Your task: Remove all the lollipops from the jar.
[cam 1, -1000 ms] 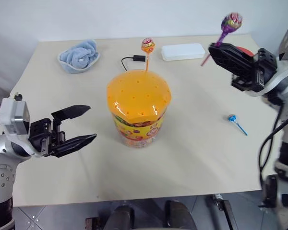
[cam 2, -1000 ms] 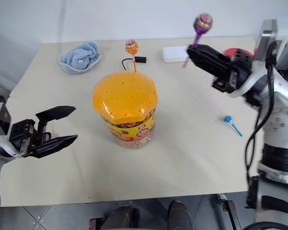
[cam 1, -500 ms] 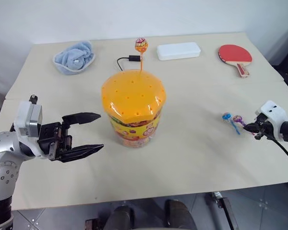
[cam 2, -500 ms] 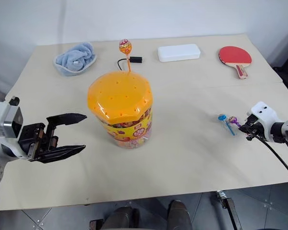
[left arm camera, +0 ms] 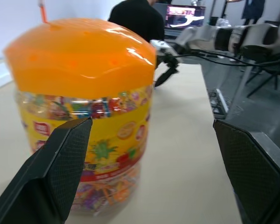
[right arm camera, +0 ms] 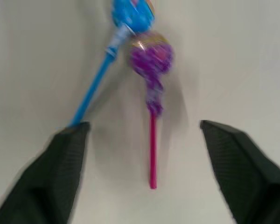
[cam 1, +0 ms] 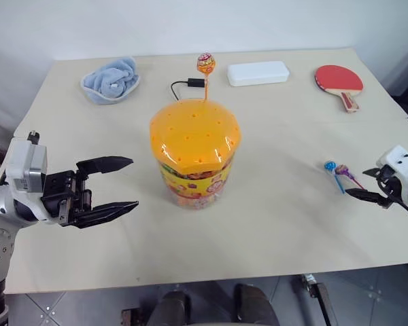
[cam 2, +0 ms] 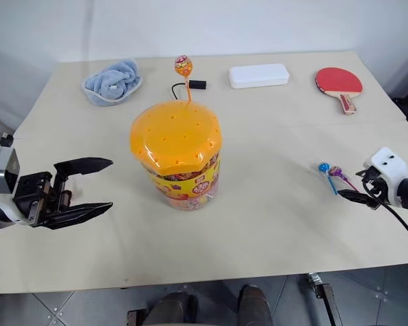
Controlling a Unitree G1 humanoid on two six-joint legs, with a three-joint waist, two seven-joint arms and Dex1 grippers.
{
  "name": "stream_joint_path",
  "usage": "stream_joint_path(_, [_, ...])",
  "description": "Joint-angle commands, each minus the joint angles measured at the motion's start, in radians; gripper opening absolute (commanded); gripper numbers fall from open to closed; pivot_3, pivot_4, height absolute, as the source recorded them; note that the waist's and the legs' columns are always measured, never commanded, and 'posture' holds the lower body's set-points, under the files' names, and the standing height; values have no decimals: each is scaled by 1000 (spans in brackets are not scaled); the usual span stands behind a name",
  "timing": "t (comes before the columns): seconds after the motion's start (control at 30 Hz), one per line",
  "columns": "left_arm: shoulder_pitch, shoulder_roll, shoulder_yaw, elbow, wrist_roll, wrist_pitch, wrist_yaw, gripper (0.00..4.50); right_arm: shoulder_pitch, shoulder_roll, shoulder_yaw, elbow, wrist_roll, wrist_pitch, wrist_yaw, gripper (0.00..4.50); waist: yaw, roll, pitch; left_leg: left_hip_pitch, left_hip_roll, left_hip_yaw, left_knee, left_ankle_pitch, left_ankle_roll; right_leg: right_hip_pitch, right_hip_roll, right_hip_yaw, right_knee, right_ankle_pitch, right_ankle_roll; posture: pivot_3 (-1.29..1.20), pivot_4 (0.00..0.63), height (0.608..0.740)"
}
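Release step: purple lollipop point(right arm camera: 151, 58) lying on bench point(cam 1: 279, 217) beside blue lollipop point(right arm camera: 130, 14), between wide-open fingers of right end effector point(right arm camera: 144, 140). Left end effector point(cam 1: 112, 185) open, empty, near jar point(cam 1: 194, 159). Next: pulling orange lollipop point(cam 1: 205, 64) from lid.

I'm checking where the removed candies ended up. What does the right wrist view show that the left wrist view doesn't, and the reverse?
Right wrist view: the purple lollipop and the blue lollipop lying on the table, heads close together, between that open end effector's fingers. Left wrist view: the jar with its orange lid, and a person beyond. Both: the beige tabletop.
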Motion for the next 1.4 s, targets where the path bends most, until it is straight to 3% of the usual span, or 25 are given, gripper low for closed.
stream_joint_path(0.03, [8, -16, 66, 4, -22, -23, 25, 4416, -28, -20, -139, -80, 153, -54, 143, 4469, 0, 1, 1, 0, 0, 0, 0, 0, 0, 0, 0, 0, 0, 0, 0, 0, 150, 740])
stream_joint_path(0.13, [14, -43, 98, 4, -45, -16, 60, 4416, -80, -1, -169, -219, 275, 91, 207, 4469, -5, 2, 1, 0, 1, 1, 0, 0, 0, 0, 1, 0, 0, 0, 0, 0, 150, 740])
stream_joint_path(0.37, [7, -116, 123, -6, -65, -39, 145, 4416, -313, 268, -111, -502, 486, 404, 32, 4469, 0, 1, 1, 1, 3, -1, 0, 0, -1, -1, 1, 0, 1, 0, 0, 0, 150, 740])
stream_joint_path(0.67, [40, -147, 130, -46, -70, -41, 193, 4416, -515, 558, 41, -479, 422, 541, -172, 4469, -1, 1, 1, -1, 0, -6, 0, 0, -1, -4, -1, -1, 7, 0, 0, 0, 150, 740])
stream_joint_path(1.0, [58, -149, 131, -64, -81, -47, 219, 4416, -652, 722, 81, -401, 407, 579, -207, 4469, -12, 1, 0, -2, -1, -3, 0, 0, -1, -13, -1, 0, 17, 1, -2, 0, 150, 740])
stream_joint_path(1.1, [61, -152, 126, -70, -83, -48, 225, 4416, -684, 755, 77, -370, 405, 587, -212, 3886, -19, 1, 0, -2, -2, -2, -1, 0, -1, -14, -1, 0, 18, 1, -2, 0, 150, 740])
stream_joint_path(1.4, [57, -144, 124, -67, -82, -52, 223, 4416, -718, 768, 25, -357, 448, 589, -177, 806, -32, 0, 0, -3, -2, -2, -2, 0, -2, -16, 0, 0, 18, 2, -4, 0, 150, 740])
